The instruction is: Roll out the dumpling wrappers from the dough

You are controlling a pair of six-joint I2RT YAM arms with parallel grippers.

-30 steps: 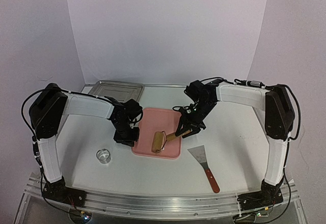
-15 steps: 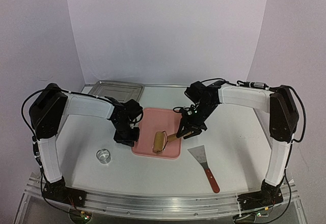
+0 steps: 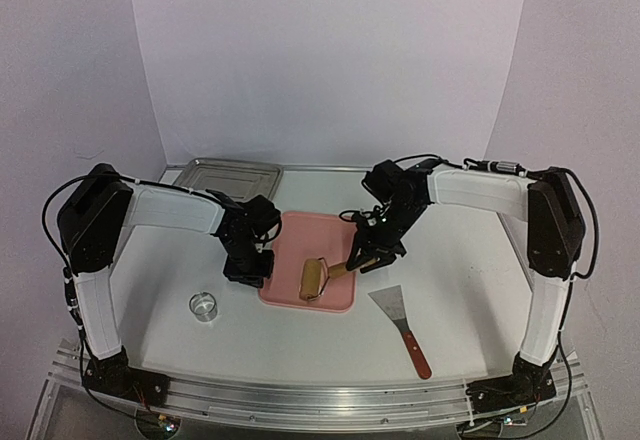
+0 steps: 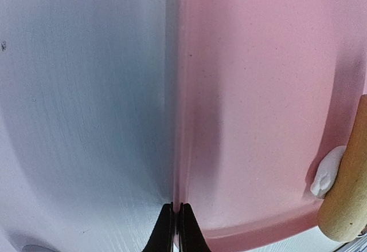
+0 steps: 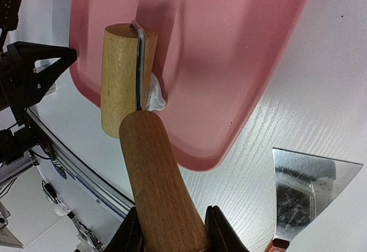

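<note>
A pink tray (image 3: 300,235) lies mid-table. My left gripper (image 3: 256,272) is shut on its left rim; in the left wrist view the fingertips (image 4: 176,215) pinch that rim (image 4: 178,149). A wooden roller (image 3: 317,278) rests on the near part of the tray. My right gripper (image 3: 366,257) is shut on its handle (image 5: 155,166). The roller's barrel (image 5: 121,80) lies on a small white lump of dough (image 5: 155,98), which peeks out beside it (image 4: 327,174). No dumpling wrappers are in view.
A metal tray (image 3: 230,175) stands at the back left. A small metal ring cutter (image 3: 203,306) sits on the table near the left arm. A scraper with a red handle (image 3: 400,322) lies right of the pink tray, its blade (image 5: 312,174) near my right gripper.
The roller and the right gripper have shifted only very slightly on the tray. The left gripper has kept its place on the rim.
</note>
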